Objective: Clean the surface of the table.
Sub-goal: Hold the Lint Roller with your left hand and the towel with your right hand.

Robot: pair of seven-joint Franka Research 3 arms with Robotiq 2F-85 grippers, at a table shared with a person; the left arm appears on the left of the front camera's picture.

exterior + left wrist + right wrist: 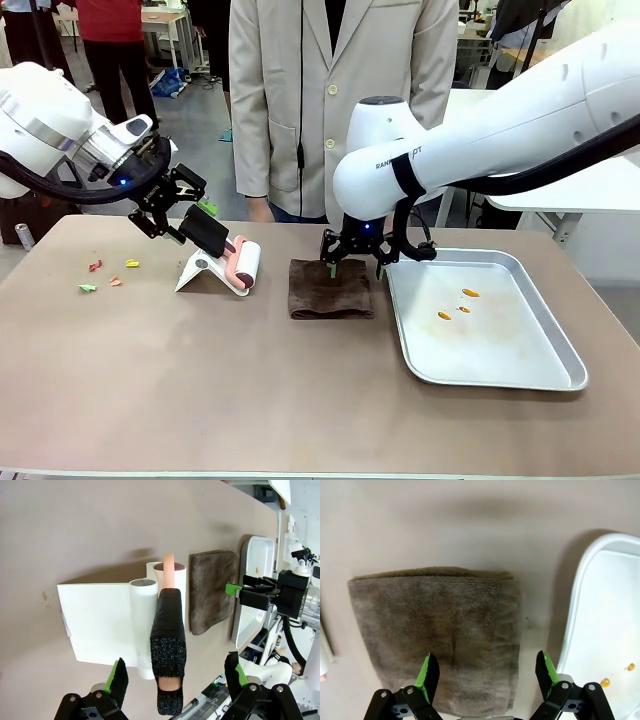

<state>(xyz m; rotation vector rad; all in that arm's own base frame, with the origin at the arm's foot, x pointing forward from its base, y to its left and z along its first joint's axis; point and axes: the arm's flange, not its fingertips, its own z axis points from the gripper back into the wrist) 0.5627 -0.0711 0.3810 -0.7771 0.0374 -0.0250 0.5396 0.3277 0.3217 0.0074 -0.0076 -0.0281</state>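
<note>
Two tools are hovering over one surface (200, 380), a wide, matte taupe-brown top with a pale front edge that is stretching right across the lower part of the front view.

Counting what is sitting on it:
- one lint roller (245, 268), leaning on one white stand (198, 270)
- one folded brown cloth (331, 290)
- one silver tray (560, 345)
- four paper scraps (95, 266), in red, yellow, orange and green
- three small orange bits (444, 315), lying inside the tray

From the middle of the surface, the scraps are lying out at 9 o'clock and the roller is sitting at 10 o'clock. The cloth is at 12 and the tray is at 3, just beside the cloth.

The left tool (175, 677) is hanging with its jaws spread wide. One finger is flanking each side of the roller's black handle (167, 630), and a gap is showing on both sides. The right tool (486, 675) is spread too and is gripping nothing. One green pad is over the cloth and the other is over the bare strip between cloth and tray. I cannot tell whether a pad is touching the cloth.

A person in a beige coat (340, 100) is standing at the far edge at 12 o'clock. A white-topped table (590, 190) is showing at 2 o'clock. Beyond them are a grey floor and more people farther back at 11 o'clock.
</note>
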